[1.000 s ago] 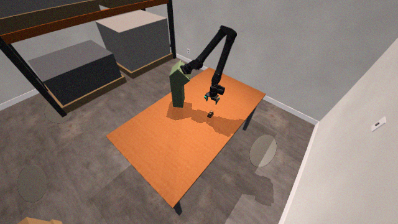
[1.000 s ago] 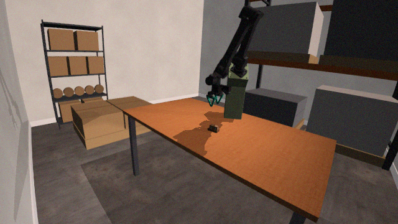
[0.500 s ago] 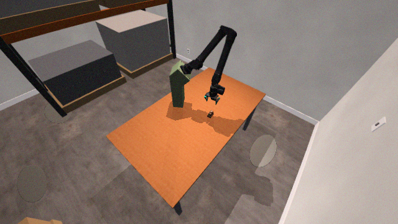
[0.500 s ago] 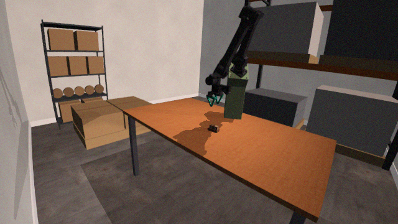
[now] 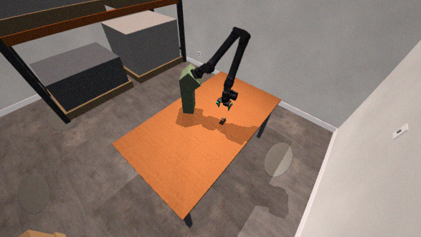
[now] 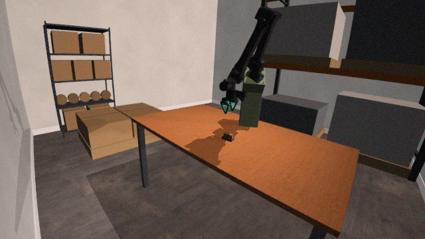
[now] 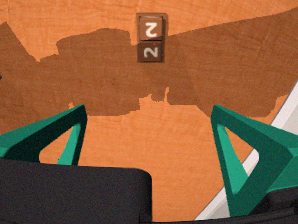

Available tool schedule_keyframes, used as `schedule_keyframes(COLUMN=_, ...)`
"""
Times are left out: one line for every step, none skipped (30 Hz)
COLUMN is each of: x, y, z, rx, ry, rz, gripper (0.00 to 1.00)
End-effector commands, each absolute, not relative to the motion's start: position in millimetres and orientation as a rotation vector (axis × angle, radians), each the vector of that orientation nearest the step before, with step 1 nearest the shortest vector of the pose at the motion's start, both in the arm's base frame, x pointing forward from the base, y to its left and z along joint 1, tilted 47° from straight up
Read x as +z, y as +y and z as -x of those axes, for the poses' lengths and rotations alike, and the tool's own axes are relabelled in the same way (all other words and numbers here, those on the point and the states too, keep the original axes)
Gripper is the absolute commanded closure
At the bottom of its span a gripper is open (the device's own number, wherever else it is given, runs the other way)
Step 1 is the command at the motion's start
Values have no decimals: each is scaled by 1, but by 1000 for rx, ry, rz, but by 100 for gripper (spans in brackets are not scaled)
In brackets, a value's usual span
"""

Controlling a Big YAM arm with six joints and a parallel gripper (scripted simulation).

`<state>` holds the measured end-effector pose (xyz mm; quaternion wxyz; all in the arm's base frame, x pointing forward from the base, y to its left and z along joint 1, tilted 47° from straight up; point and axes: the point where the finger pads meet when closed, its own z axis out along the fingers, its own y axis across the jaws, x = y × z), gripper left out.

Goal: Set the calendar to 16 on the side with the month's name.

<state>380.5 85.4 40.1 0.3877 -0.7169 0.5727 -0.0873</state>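
The small brown calendar tray point(image 5: 222, 123) point(image 6: 228, 140) point(image 7: 164, 24) stands on the table, with two brown cubes side by side in it. In the wrist view the upper cube point(image 7: 151, 28) has a white 2 on its top face, turned upside down. The lower cube point(image 7: 150, 52) touches it and has a 2 lying on its side on top. The side faces are too small to read in the top and exterior views, and the month's name cannot be made out. My gripper point(image 5: 224, 106) point(image 6: 232, 110) point(image 7: 149, 111) is open and empty, above the table and off to one side of the tray.
The orange table point(image 5: 171, 155) point(image 6: 282, 159) carries the tray. The green arm pedestal point(image 5: 187, 97) point(image 6: 250, 106) stands at the table's edge. The arm's shadow falls across the tray's surroundings. Shelves and large boxes stand beyond the table.
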Motion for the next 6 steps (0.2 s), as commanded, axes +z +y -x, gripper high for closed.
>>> schedule_keyframes(x=39, y=80, z=-380, rx=-229, ry=1460, rz=1826, gripper=0)
schedule_keyframes(x=39, y=80, z=-380, rx=-229, ry=1460, rz=1826, gripper=0)
schedule_keyframes(x=39, y=80, z=-380, rx=-229, ry=1460, rz=1826, gripper=0)
schedule_keyframes(x=39, y=80, z=-380, rx=-229, ry=1460, rz=1826, gripper=0)
schedule_keyframes(x=39, y=80, z=-380, rx=-229, ry=1460, rz=1826, gripper=0)
schedule_keyframes(x=39, y=80, z=-380, rx=-229, ry=1460, rz=1826, gripper=0)
